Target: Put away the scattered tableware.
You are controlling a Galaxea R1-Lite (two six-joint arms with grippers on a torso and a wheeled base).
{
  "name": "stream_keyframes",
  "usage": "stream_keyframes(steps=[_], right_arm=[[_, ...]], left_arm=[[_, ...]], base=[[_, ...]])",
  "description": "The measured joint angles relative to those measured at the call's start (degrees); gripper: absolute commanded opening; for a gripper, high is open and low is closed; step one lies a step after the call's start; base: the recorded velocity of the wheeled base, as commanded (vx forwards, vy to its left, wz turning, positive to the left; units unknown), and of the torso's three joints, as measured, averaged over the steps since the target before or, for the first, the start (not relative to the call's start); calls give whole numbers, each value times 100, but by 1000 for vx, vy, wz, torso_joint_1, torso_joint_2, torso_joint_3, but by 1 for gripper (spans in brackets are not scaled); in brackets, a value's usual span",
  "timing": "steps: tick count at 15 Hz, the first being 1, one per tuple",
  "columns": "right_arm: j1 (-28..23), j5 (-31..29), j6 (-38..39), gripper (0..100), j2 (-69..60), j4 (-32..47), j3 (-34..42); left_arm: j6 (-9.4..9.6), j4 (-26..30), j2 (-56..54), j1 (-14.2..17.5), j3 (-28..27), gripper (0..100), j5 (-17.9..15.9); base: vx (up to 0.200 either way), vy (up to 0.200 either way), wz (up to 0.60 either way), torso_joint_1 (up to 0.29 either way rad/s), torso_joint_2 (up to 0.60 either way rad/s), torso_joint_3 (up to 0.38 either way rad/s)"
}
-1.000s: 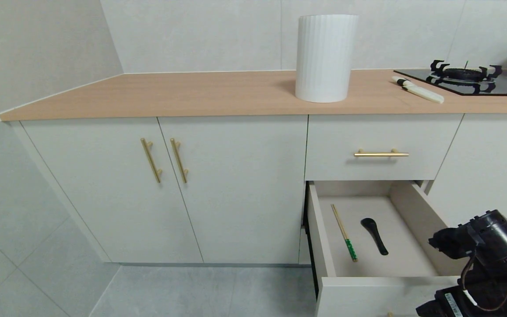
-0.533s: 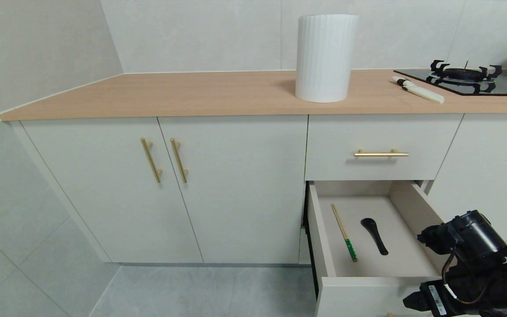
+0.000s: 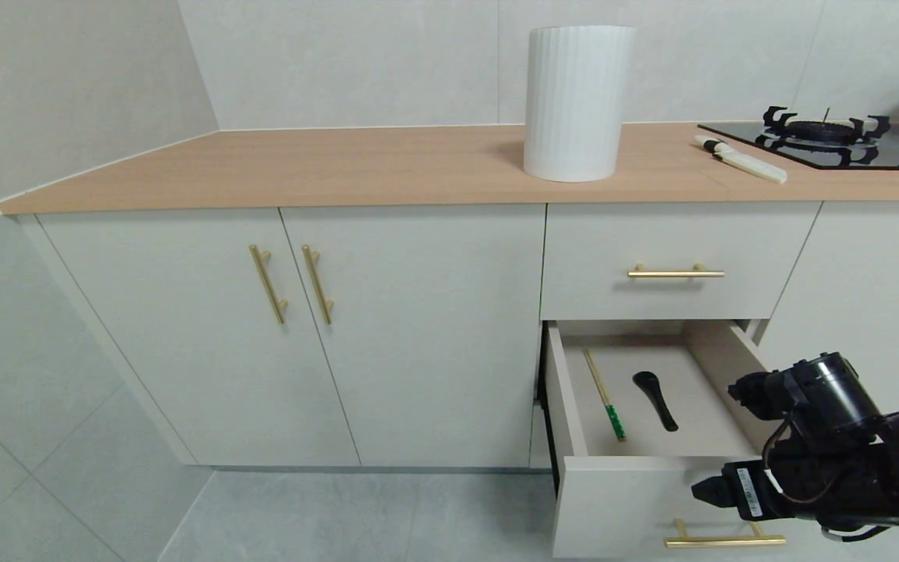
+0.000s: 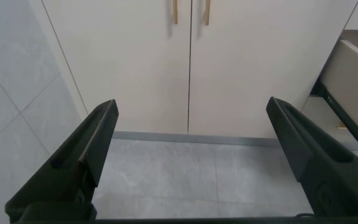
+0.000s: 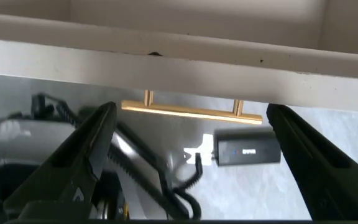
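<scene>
Pale cabinets (image 3: 418,328) run under a wooden surface (image 3: 340,164), and the lower drawer (image 3: 629,499) stands part-open with chopsticks (image 3: 604,394) and a black spoon (image 3: 655,400) lying apart on its bottom, so stowing looks nearly done. Shutting the drawer remains, and perhaps also the white knife (image 3: 740,158) near the surface's front edge by the hob (image 3: 824,140). Head view gives the drawer's contents, whereas the wrist views give the right gripper (image 5: 190,112) spread wide and empty facing the drawer's brass handle (image 3: 723,539), and the left gripper (image 4: 192,106) likewise wide and empty over the floor (image 4: 166,180).

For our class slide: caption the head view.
Right gripper at the open drawer; chopsticks and black spoon inside.
</scene>
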Motion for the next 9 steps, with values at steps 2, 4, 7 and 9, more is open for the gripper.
stream_keyframes(steps=[2,4,7,9], right_arm=[[-129,-2,-22,100,247,-63,-221],[-288,2,-90,100,608,-35,-717],[-527,-4,-394,100,1102,-96,-1535],[-627,-4,-438,100,1458,-79,-2109]], left_arm=[[-2,0,0,0,0,100,-4],[-2,0,0,0,0,100,-4],[-2,0,0,0,0,100,-2],[-2,0,0,0,0,100,-2]], base=[[0,0,0,0,0,0],[0,0,0,0,0,0],[0,0,0,0,0,0],[0,0,0,0,0,0]])
